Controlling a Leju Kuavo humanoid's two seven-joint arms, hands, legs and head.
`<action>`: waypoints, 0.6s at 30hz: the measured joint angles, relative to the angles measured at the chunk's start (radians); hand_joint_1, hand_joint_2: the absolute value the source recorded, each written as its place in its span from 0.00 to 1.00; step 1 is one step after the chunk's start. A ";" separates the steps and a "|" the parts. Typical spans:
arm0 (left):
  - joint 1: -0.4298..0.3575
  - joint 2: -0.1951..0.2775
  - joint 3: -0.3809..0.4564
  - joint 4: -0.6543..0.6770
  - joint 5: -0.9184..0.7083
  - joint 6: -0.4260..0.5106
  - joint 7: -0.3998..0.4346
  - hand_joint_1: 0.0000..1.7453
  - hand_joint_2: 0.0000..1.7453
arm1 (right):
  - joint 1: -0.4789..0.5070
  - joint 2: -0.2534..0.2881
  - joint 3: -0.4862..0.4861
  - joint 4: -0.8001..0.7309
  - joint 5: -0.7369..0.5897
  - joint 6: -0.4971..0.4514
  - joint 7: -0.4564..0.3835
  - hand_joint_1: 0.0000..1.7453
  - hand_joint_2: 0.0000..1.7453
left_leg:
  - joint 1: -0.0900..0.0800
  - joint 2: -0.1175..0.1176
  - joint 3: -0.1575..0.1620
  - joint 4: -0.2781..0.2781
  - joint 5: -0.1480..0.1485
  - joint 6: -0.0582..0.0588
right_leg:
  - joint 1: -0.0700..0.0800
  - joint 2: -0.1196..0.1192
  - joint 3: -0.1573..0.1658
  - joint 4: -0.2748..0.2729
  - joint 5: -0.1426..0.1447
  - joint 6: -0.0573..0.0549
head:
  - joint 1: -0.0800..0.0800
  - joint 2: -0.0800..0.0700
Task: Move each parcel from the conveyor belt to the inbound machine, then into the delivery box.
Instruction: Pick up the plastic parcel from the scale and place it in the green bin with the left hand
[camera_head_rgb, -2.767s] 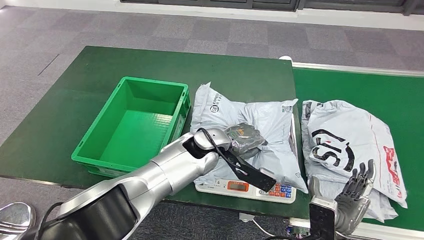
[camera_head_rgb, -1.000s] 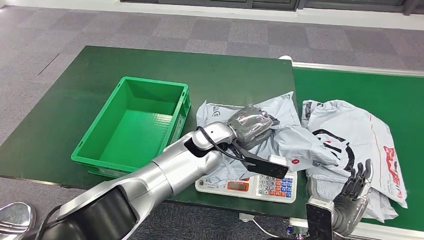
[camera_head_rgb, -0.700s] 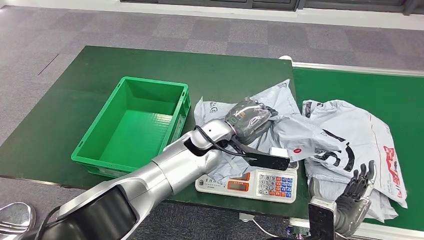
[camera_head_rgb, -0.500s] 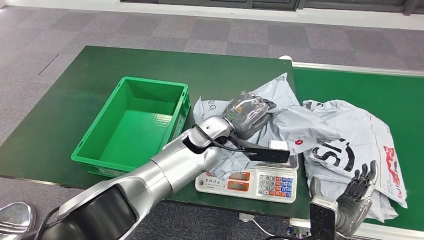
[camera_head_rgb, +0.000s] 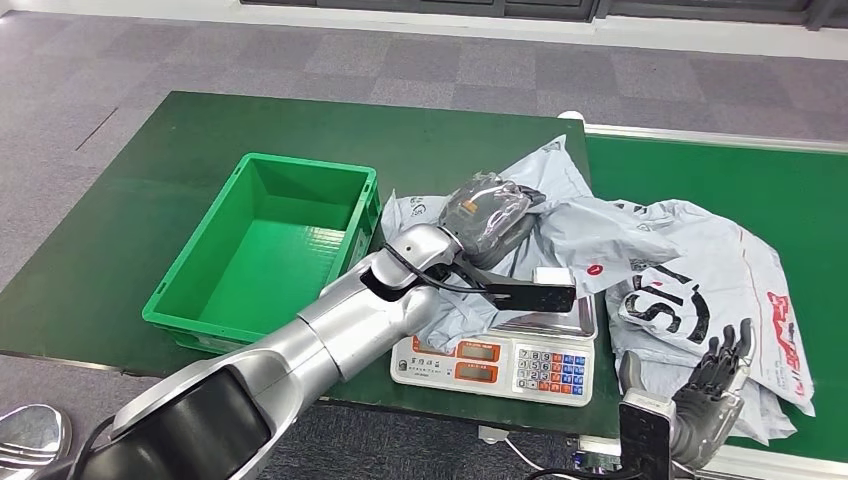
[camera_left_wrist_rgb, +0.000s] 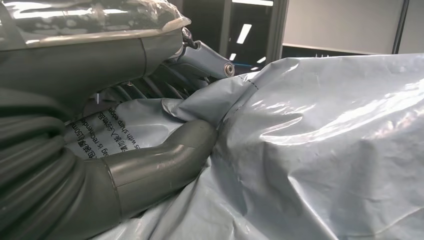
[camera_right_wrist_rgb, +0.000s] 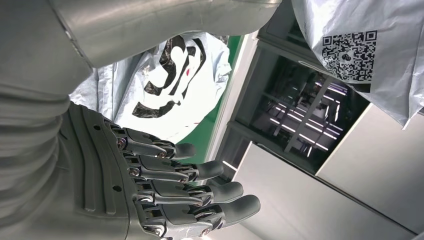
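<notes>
My left hand (camera_head_rgb: 487, 212) grips a grey plastic parcel (camera_head_rgb: 575, 225) and holds it lifted and crumpled above the inbound machine (camera_head_rgb: 500, 358), a white scale with a keypad. In the left wrist view the thumb (camera_left_wrist_rgb: 165, 160) presses into a fold of the grey parcel (camera_left_wrist_rgb: 325, 150). A second grey parcel (camera_head_rgb: 715, 290) with black "SF" lettering lies on the green conveyor belt (camera_head_rgb: 790, 190) to the right. The green delivery box (camera_head_rgb: 268, 250) stands empty to the left of the scale. My right hand (camera_head_rgb: 705, 395) hovers open at the belt's near edge, its fingers (camera_right_wrist_rgb: 195, 185) spread.
The dark green table (camera_head_rgb: 130, 200) carries the box and the scale. Grey carpet floor (camera_head_rgb: 400, 50) lies beyond the table. The belt's metal edge (camera_head_rgb: 700, 140) runs along the far right.
My left hand has raised the parcel that lay flat on the scale up and toward the far side, baring the scale's pan. The right hand has barely moved.
</notes>
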 joint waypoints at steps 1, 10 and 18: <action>0.000 0.002 0.004 -0.003 -0.004 0.004 0.002 1.00 1.00 | 0.000 0.000 0.000 0.001 0.000 0.000 0.001 0.00 1.00 | 0.000 0.000 0.000 0.000 0.000 0.000 | 0.000 0.000 0.000 0.000 0.000 0.000 | 0.000 0.000; 0.056 0.062 0.099 -0.194 -0.047 0.019 -0.008 1.00 1.00 | -0.013 -0.002 0.000 0.011 0.008 0.004 0.009 0.00 1.00 | 0.000 0.000 0.000 0.000 0.000 0.000 | 0.000 0.000 0.000 0.000 0.000 0.000 | 0.000 0.000; 0.177 0.120 0.142 -0.449 -0.067 -0.016 0.005 1.00 1.00 | -0.011 -0.003 0.000 0.012 0.030 0.033 0.021 0.00 1.00 | 0.000 0.000 -0.001 0.000 0.000 0.000 | 0.000 0.000 -0.001 0.000 0.000 0.000 | 0.000 0.000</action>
